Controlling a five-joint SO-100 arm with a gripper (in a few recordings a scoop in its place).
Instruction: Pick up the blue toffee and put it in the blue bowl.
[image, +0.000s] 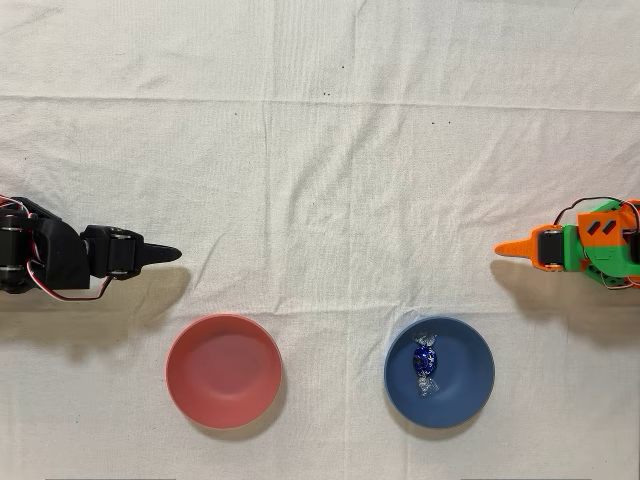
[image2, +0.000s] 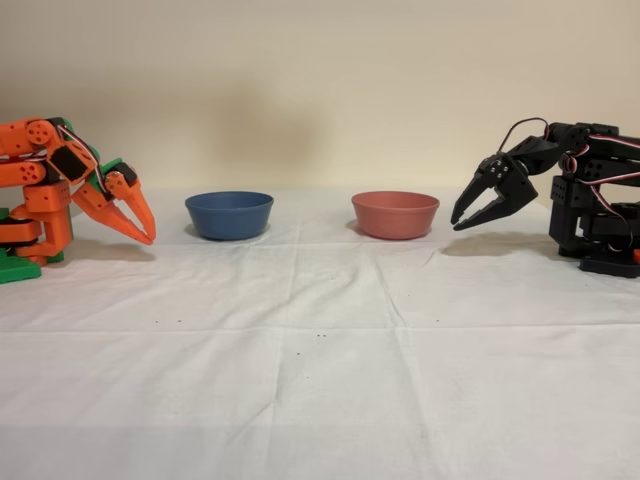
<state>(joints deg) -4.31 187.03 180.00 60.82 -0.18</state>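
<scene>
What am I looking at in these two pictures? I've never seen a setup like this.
Two small robot arms sit on a cloth-covered table. One picture looks straight down; the other looks from the side, so left and right swap. The orange arm is the working one; its pincer tapers to a point, holds nothing, and sits apart from the bowls. The black arm is idle. Between them are a blue bowl and a red-pink bowl. From above, the blue toffee, a foil-wrapped sweet, lies inside the blue bowl.
</scene>
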